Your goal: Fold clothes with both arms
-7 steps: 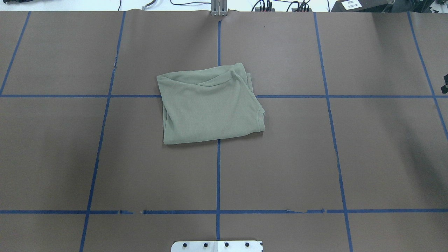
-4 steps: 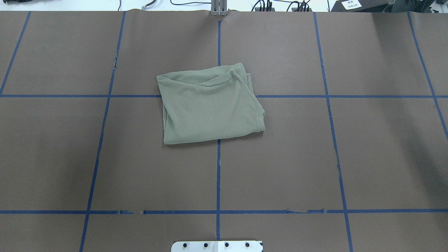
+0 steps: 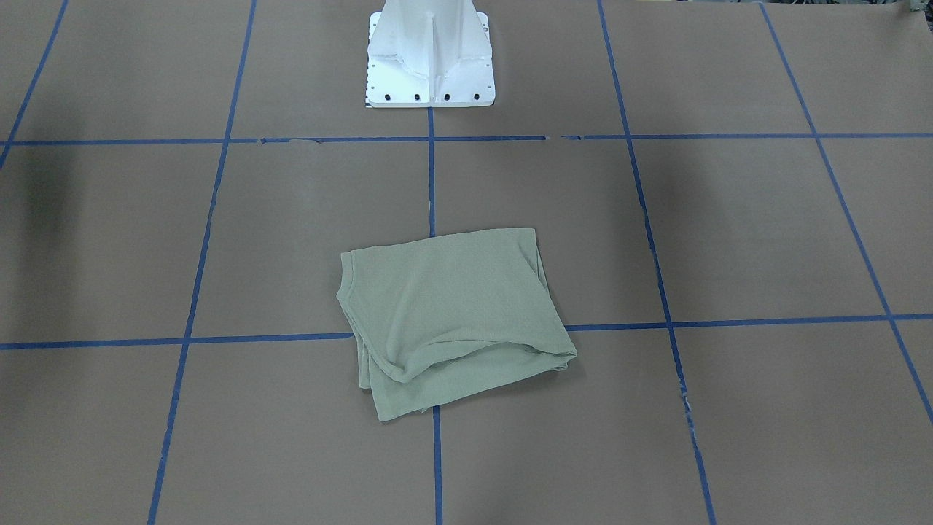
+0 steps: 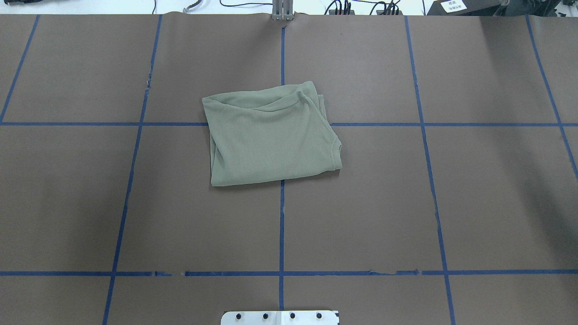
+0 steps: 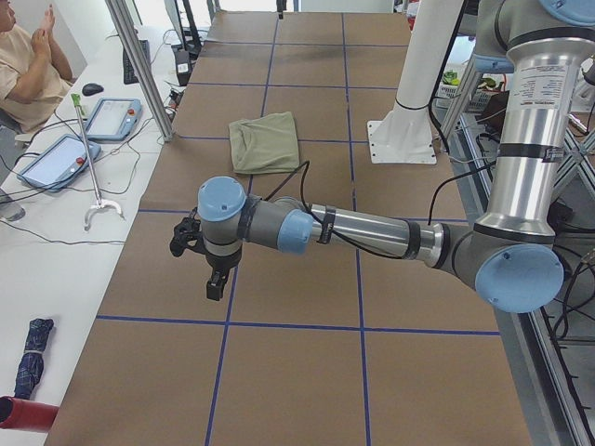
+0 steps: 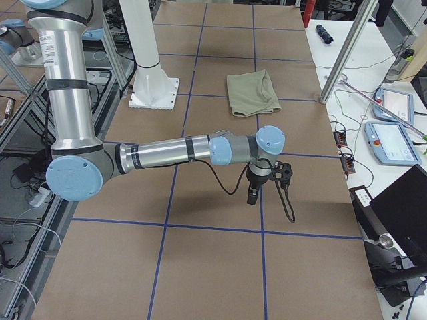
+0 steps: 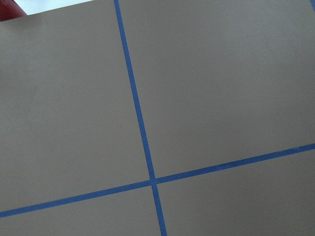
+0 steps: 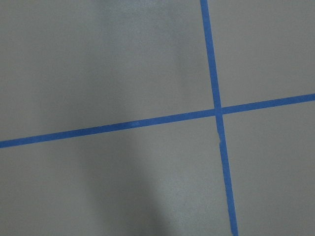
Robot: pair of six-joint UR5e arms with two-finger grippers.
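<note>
Shirt of sage-green knit [image 4: 271,140] lies folded square between my left gripper [image 5: 214,279] and right gripper [image 6: 254,193], well apart from both over the brown paper-covered table [image 4: 406,203]; both are wide open; the small white label [image 4: 456,5] beyond is unreadable

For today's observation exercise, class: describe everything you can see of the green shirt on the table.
The shirt is a sage-green ribbed knit, folded into a rough rectangle of several layers. The layers' edges fan out unevenly along its far edge in the overhead view. It lies flat on the brown table, over a crossing of blue tape lines. Only the table touches it.
</note>
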